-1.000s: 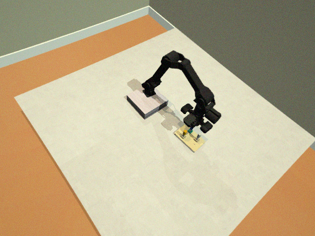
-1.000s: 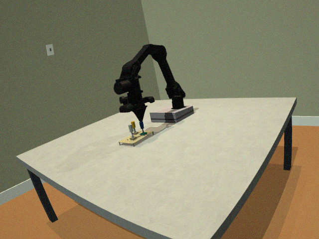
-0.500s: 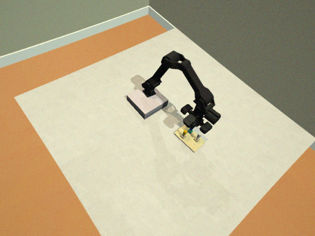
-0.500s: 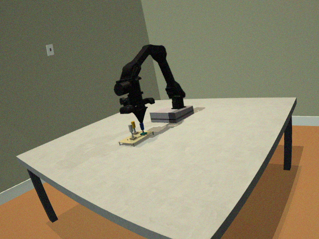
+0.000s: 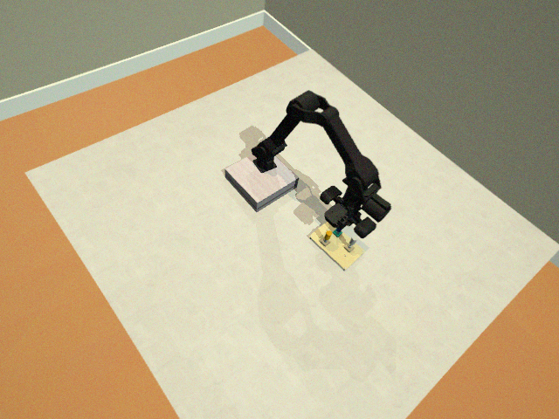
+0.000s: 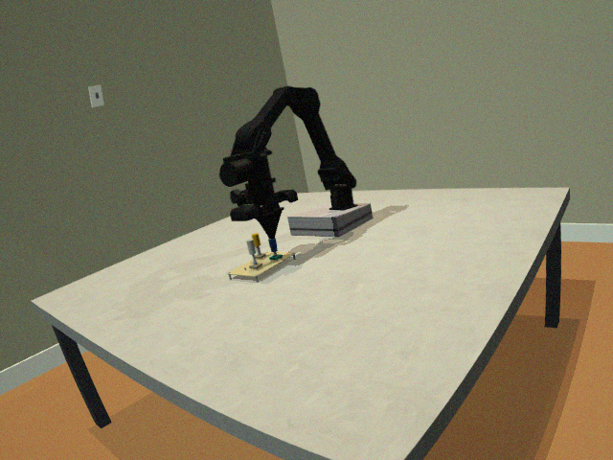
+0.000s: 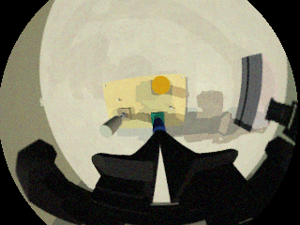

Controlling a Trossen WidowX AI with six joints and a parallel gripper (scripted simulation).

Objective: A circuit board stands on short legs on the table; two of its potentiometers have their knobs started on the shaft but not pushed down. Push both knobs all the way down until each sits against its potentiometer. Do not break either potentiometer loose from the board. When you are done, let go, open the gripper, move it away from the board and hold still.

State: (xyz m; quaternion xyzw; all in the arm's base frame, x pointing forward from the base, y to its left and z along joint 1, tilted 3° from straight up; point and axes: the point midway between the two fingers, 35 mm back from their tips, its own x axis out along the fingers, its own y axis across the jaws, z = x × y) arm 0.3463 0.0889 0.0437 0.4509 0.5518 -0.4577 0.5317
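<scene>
Closed gripper (image 6: 271,236) pointing straight down over circuit board (image 6: 242,270), jaws together with nothing between them, used as a blunt pusher. Tip resting on or just above blue knob (image 6: 271,244), contact not fully resolvable from exterior view; wrist view puts blue knob (image 7: 159,124) right at the fingertip apex. Blue knob on its teal potentiometer (image 6: 275,257) at the board end nearer the arm base (image 6: 330,218). Yellow knob (image 6: 256,240) just beside it, standing tall on its shaft, looks not yet pushed down; seen from above as orange-yellow disc (image 7: 161,85). Third post, grey knob raised on its thin shaft (image 6: 250,247), also on the board, apparently not part of the job. Board standing on short legs on table (image 6: 346,307), near the arm base. Likely step: pressing blue knob down, yellow one left to do. Risks: off-centre push, narrow closed tip slipping off the knob top and jabbing the board or the teal body; sideways load levering the potentiometer loose from the board; too much downward force after the knob seats, same result; board sliding or tipping on its legs since the pushed end is near the edge; wide gripper body clipping the yellow knob during the move across. Seating depth of blue knob too small to judge.
</scene>
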